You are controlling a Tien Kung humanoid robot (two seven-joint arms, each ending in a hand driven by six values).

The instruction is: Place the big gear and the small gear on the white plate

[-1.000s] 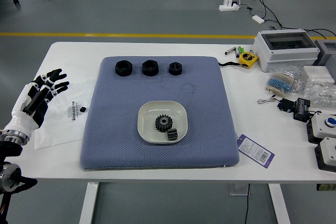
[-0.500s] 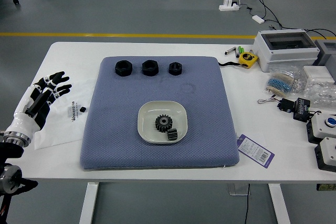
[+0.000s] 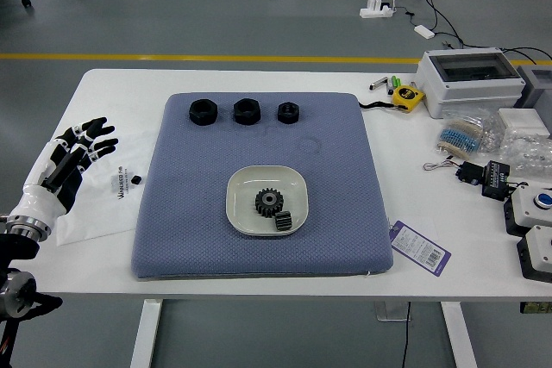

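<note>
The big gear (image 3: 268, 202) and the small gear (image 3: 283, 221) both sit on the white plate (image 3: 250, 180); the big one lies flat near the middle, its hole facing up, and the small one is just beside it, toward the plate's near right side, with its ribbed side showing; whether the two touch, one cannot tell. The plate rests on a blue-grey mat (image 3: 190, 239), which lies on the white surface (image 3: 103, 273); three black hexagonal pieces (image 3: 247, 111) stand in a row along the mat's far part, well apart from the plate.

The left hand (image 3: 65, 165) hangs at the left, over a white sheet (image 3: 99, 213) with dark print; its fingers (image 3: 105, 143) are apart and hold nothing; they point toward the mat, and a small black piece (image 3: 135, 180) lies between the sheet's print and the mat's edge.

To the right of the mat's far corner is a yellow tape measure (image 3: 407, 97), its black strap reaching to the mat; a white box with a dark window (image 3: 470, 75) stands next to it; nearer are clear plastic bags (image 3: 459, 137), a black connector (image 3: 495, 180) with wires, and a purple and white tag (image 3: 420, 247) beside the mat's right edge.
</note>
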